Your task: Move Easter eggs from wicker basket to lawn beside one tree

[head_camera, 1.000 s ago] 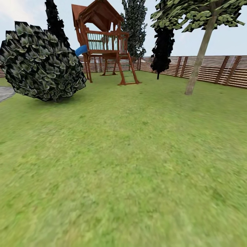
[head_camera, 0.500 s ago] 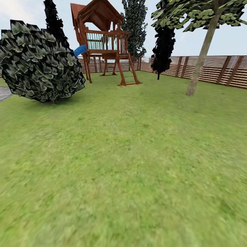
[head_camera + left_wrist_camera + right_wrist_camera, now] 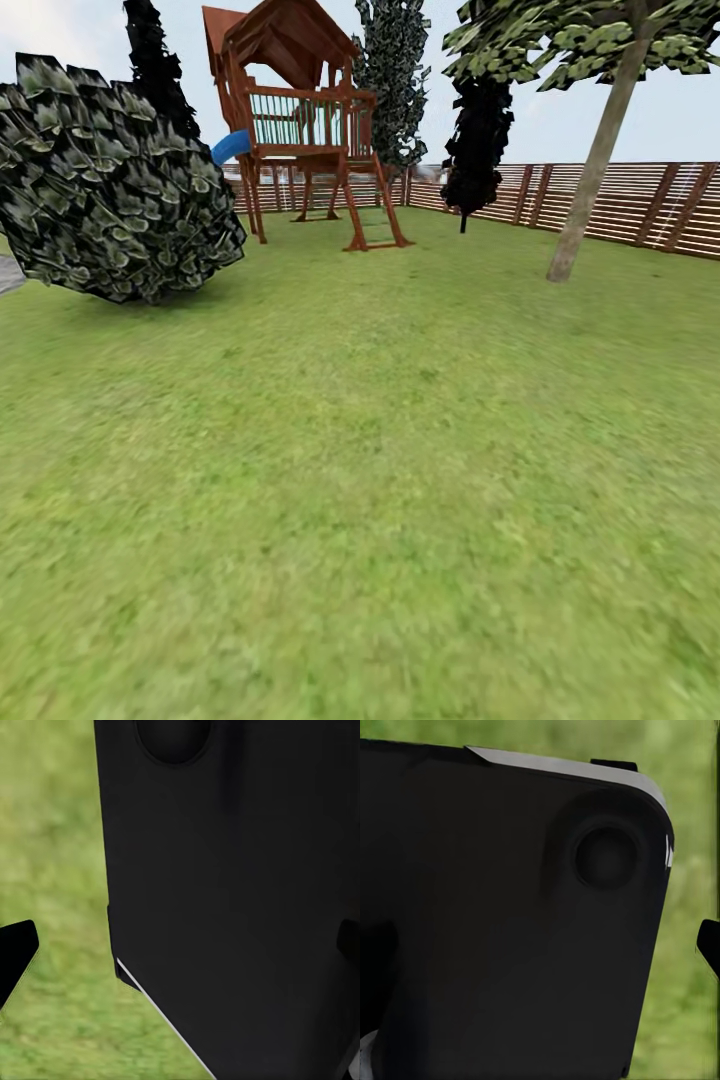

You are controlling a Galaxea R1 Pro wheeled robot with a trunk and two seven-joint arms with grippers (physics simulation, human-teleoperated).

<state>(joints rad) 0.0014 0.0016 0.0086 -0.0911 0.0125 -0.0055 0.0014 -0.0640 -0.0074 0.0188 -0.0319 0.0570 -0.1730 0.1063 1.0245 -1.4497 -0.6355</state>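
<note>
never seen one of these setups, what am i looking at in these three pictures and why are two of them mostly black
These are renders from a simulator, showing what a wheeled robot with two arms sees. The big picture comes from a camera on its head, looking forward over a garden. There you see the lawn, a round bush, a wooden play tower with a blue slide, a pale-trunked tree, a thin dark tree and a slat fence.

The two smaller pictures come from cameras near each arm's claw. A black part of the robot's own body sits right in front of each lens, with blurry grass at the edges. Small dark shapes at the picture edges may be finger parts, but I cannot tell whether either claw is open or shut, or holds anything.
</note>
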